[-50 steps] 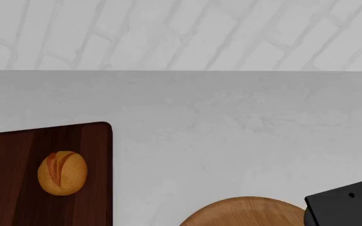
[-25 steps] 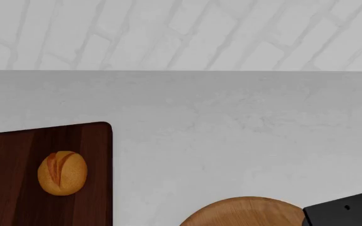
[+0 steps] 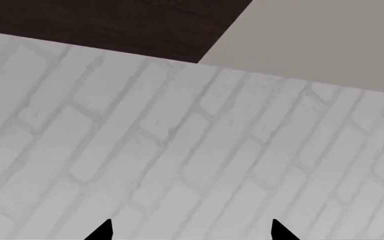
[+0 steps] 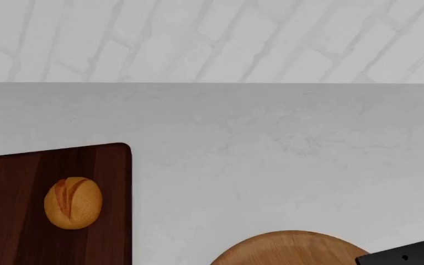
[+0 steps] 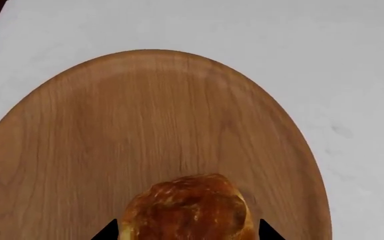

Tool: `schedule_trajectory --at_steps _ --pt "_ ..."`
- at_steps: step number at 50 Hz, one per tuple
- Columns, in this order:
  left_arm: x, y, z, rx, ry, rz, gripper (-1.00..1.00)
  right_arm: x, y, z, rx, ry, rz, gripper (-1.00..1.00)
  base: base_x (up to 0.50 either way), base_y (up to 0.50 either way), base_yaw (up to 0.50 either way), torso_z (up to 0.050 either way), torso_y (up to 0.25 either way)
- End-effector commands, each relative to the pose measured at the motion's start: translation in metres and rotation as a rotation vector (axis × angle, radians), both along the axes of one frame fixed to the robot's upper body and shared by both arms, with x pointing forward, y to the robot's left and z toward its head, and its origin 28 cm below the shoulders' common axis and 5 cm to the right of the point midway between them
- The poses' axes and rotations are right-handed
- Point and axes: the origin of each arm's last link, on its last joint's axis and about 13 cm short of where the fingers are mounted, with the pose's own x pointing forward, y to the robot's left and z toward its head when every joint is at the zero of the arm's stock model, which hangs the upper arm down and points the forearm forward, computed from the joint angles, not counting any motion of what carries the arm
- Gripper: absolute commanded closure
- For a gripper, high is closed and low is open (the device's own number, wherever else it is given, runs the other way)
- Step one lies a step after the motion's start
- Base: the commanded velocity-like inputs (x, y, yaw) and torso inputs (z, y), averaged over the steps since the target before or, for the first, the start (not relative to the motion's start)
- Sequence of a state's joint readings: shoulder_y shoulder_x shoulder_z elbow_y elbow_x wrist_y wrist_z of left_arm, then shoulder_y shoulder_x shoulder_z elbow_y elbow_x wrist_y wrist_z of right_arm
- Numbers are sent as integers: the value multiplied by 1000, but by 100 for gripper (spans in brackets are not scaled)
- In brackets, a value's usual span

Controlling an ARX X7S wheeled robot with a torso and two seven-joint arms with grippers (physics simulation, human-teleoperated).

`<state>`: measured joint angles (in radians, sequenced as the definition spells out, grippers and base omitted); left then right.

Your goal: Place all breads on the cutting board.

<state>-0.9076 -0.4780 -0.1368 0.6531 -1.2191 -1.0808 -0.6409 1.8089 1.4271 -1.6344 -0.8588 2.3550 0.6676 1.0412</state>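
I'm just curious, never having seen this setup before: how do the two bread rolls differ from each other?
The smooth golden oval roll with a slash on top lies on the dark reddish-brown wooden cutting board; the rough, darker brown crusty roll sits on the round light-brown wooden plate. The smooth roll has no hand near it, while the crusty roll lies between the fingertips of the right hand. Both are small rolls resting on wood.

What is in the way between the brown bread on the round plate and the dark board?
Nothing visible. The crusty bread sits on the round plate, and only bare white counter lies between that plate and the cutting board.
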Motion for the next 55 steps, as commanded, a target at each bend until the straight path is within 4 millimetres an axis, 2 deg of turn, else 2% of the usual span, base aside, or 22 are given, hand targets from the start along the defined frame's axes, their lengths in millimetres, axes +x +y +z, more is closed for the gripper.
schedule_trajectory --at_steps 1,6,21,22,29,33,44,55 --pt "-1 0 0 2 0 -1 -100 0 -2 -6 4 10 -7 -100 0 0 0 0 0" --pt "-10 3 3 4 1 0 -100 6 -3 -11 9 16 -17 -100 0 0 0 0 0" --pt "1 -1 0 7 3 1 -100 3 -8 -20 25 35 -30 -100 1 0 0 0 0" --pt "1 -1 0 7 3 2 -100 3 -8 -20 22 34 -30 100 0 -3 0 0 0" --pt "3 -1 0 2 -1 2 -100 2 -6 -15 16 25 -23 100 0 0 0 0 0" --pt "-4 2 3 -2 -3 5 -100 1 -5 -7 11 9 -24 100 0 0 0 0 0" --pt "-3 1 5 -12 -13 0 -100 -8 17 29 -23 -62 75 100 0 0 0 0 0" --pt "-6 4 8 -16 -18 0 -100 -2 40 42 -32 -103 197 100 0 0 0 0 0"
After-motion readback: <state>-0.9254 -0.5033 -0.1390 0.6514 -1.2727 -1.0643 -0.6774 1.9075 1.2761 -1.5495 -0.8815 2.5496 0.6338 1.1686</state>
